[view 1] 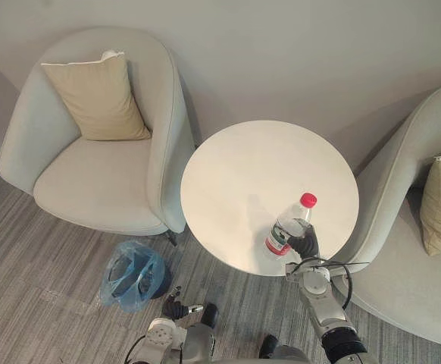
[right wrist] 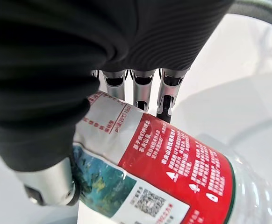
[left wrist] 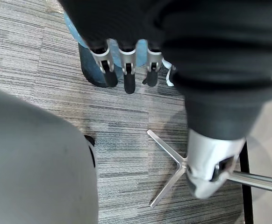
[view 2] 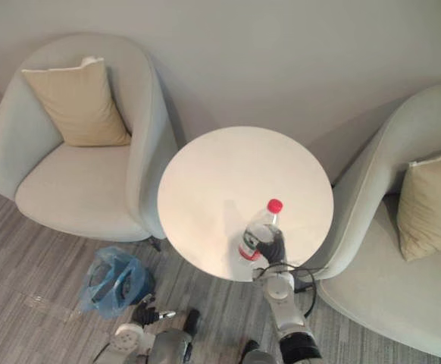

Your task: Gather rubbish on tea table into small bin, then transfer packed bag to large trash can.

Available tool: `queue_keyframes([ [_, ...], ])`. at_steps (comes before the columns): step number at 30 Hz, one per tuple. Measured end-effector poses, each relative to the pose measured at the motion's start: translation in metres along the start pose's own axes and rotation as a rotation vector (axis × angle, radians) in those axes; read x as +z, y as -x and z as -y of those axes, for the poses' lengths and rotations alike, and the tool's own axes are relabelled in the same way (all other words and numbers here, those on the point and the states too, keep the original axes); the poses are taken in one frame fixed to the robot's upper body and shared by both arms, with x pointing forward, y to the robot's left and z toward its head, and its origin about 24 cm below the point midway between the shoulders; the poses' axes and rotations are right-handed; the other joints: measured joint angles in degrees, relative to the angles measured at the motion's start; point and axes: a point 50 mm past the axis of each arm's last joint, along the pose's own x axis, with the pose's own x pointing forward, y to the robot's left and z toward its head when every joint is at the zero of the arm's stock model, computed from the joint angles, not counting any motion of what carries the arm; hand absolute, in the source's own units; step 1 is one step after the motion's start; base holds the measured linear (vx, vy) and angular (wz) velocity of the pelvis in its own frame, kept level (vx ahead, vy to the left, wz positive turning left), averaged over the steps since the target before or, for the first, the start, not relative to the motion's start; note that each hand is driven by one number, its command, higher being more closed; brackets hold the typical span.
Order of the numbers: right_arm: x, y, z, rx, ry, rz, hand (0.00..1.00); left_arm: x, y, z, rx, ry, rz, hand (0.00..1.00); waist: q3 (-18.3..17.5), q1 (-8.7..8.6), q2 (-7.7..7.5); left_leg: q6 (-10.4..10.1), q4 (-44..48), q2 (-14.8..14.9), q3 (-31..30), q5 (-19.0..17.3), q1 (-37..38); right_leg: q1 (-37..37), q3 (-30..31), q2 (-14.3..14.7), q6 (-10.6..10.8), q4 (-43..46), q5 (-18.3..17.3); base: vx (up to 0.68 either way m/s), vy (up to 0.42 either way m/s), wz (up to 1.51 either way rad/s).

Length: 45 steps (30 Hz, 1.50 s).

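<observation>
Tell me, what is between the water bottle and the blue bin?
From bottle to bin: just bare table top, then striped carpet, in the left eye view.

Lounge: armchairs (view 1: 92, 182), tea table (view 1: 243, 174).

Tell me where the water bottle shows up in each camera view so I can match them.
Left eye view: the bottle is at the table's near right edge, the right hand wrapped round it.
Right eye view: same spot, lower middle of the picture.
Right wrist view: its label close up, beneath the fingers.
Left wrist view: the left hand hangs over carpet by the bin.
Shared landmark: the round white table.
</observation>
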Motion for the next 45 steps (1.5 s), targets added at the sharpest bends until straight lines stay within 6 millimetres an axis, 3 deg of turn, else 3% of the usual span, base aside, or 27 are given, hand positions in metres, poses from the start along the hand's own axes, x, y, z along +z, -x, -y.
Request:
queue_keyframes([
  [8,0.013,0.017,0.013,-0.002,-0.034,0.086,1.0,-0.002,0.0,0.001,-0.006,-0.011,-0.007,0.0,0.08,-0.45,-0.15,-0.01,-0.85,0.37,1.7,0.0,2.7,1.41,2.07,0.28,-0.16,-0.73,0.21,-0.02,0.015,-0.12],
  [11,0.016,0.021,0.016,0.001,-0.033,0.112,1.0,-0.003,0.001,0.001,-0.014,-0.029,-0.01,0.0,0.07,-1.68,-0.16,-0.01,-0.89,0.89,2.58,0.0,3.18,1.44,3.24,0.55,-0.21,-0.81,0.67,-0.04,0.02,-0.18],
  [20,0.029,0.033,0.02,0.002,0.011,0.194,1.0,-0.002,0.001,0.005,-0.03,-0.066,0.0,0.0,0.14,-2.02,0.15,-0.38,-0.15,1.92,3.55,0.35,3.66,2.15,4.17,1.36,-0.73,-1.71,2.03,-0.04,0.011,-0.07],
  [23,0.033,0.032,0.017,0.021,0.055,0.224,1.0,0.001,0.001,0.007,-0.037,-0.073,0.011,0.0,0.29,-2.11,0.76,-0.13,5.97,2.06,8.41,0.63,0.39,1.11,5.2,1.18,-1.02,0.42,1.79,-0.09,0.031,-0.13],
  [24,0.039,0.034,0.018,0.026,0.082,0.258,1.0,0.003,0.0,0.008,-0.042,-0.075,0.022,0.0,0.48,-2.3,1.38,0.29,9.14,2.18,10.4,1.34,-2.02,0.19,5.59,1.41,-1.65,0.74,1.85,-0.16,0.004,0.01],
  [25,0.043,0.034,0.019,0.029,0.087,0.28,1.0,0.003,0.001,0.009,-0.051,-0.103,0.027,0.0,0.27,-2.67,1.17,-0.82,5.18,1.92,10.95,4.51,-1.92,-1.04,5.48,0.36,-3.69,0.04,2.49,-0.17,0.029,0.03],
  [26,0.044,0.034,0.019,0.028,0.087,0.286,1.0,0.003,0.001,0.01,-0.055,-0.116,0.026,0.0,0.22,-3.03,0.27,-0.77,3.06,1.89,11.67,5.34,-1.0,-1.93,4.29,-0.55,-3.61,-0.17,3.2,-0.18,0.026,0.16],
  [27,0.049,0.033,0.021,0.019,0.092,0.309,1.0,0.003,0.0,0.011,-0.062,-0.134,0.026,0.0,0.11,-3.83,0.69,3.02,12.12,3.48,17.25,-0.37,-2.35,-3.46,3.13,-1.21,-3.18,0.53,3.88,-0.14,0.022,0.21],
  [30,0.047,0.033,0.025,0.003,0.12,0.309,1.0,-0.003,0.003,0.02,-0.094,-0.179,0.006,0.0,-0.53,-6.06,1.63,0.5,17.37,9.26,27.56,-6.43,2.85,-4.44,0.6,-1.61,-3.31,1.43,4.94,-0.1,0.05,0.46],
  [32,0.047,0.032,0.031,-0.033,0.128,0.307,1.0,-0.001,0.004,0.033,-0.143,-0.241,0.024,0.0,-0.92,-8.28,2.23,0.01,15.85,14.06,34.21,-6.26,5.72,-6.73,-4.37,-3.59,-3.02,4.4,4.95,-0.16,0.17,1.12],
  [33,0.047,0.032,0.033,-0.043,0.13,0.307,1.0,0.0,0.005,0.037,-0.154,-0.252,0.03,0.0,-0.95,-8.31,2.26,-0.18,14.25,14.1,34.68,-6.03,6.21,-7.46,-5.2,-4.03,-2.86,4.95,4.99,-0.17,0.222,1.1],
  [35,0.046,0.03,0.037,-0.078,0.119,0.294,1.0,0.002,0.006,0.043,-0.176,-0.277,0.045,0.0,-1.15,-8.6,2.58,-1.79,3.12,11.06,33.66,-5.96,7.61,-8.48,-8.8,-5.65,-0.02,3.66,7.43,-0.18,0.307,1.1],
  [36,0.044,0.028,0.036,-0.084,0.11,0.28,1.0,0.002,0.006,0.042,-0.174,-0.275,0.044,0.0,-1.21,-8.4,2.31,-2.33,0.86,10.04,33.28,-5.65,8.02,-8.18,-9.6,-6.23,0.25,2.84,8.49,-0.16,0.308,0.86],
  [41,0.036,0.026,-0.003,0.026,0.082,0.228,1.0,-0.005,0.005,0.027,-0.13,-0.28,0.023,0.0,-1.5,-7.67,1.48,-1.44,-0.76,6.01,33.16,-4.84,8.9,-6.01,-9.33,-8.73,1.74,-1.73,13.27,-0.13,0.162,0.09],
  [44,0.027,0.027,-0.004,0.033,0.102,0.192,1.0,-0.009,0.005,0.019,-0.094,-0.258,0.007,0.0,-1.48,-7.77,1.16,-0.32,-2.39,4.55,31.39,-3.77,8.58,-6.55,-9.9,-9.83,1.35,-0.17,12.55,-0.11,0.045,0.27],
  [45,0.019,0.029,-0.003,0.036,0.113,0.153,1.0,-0.01,0.006,0.018,-0.091,-0.263,0.003,0.0,-1.25,-8.21,0.63,0.02,-2.98,3.85,29.38,-3.66,8.53,-7.43,-8.42,-10.93,1.75,4.01,8.35,-0.13,-0.026,0.89],
])
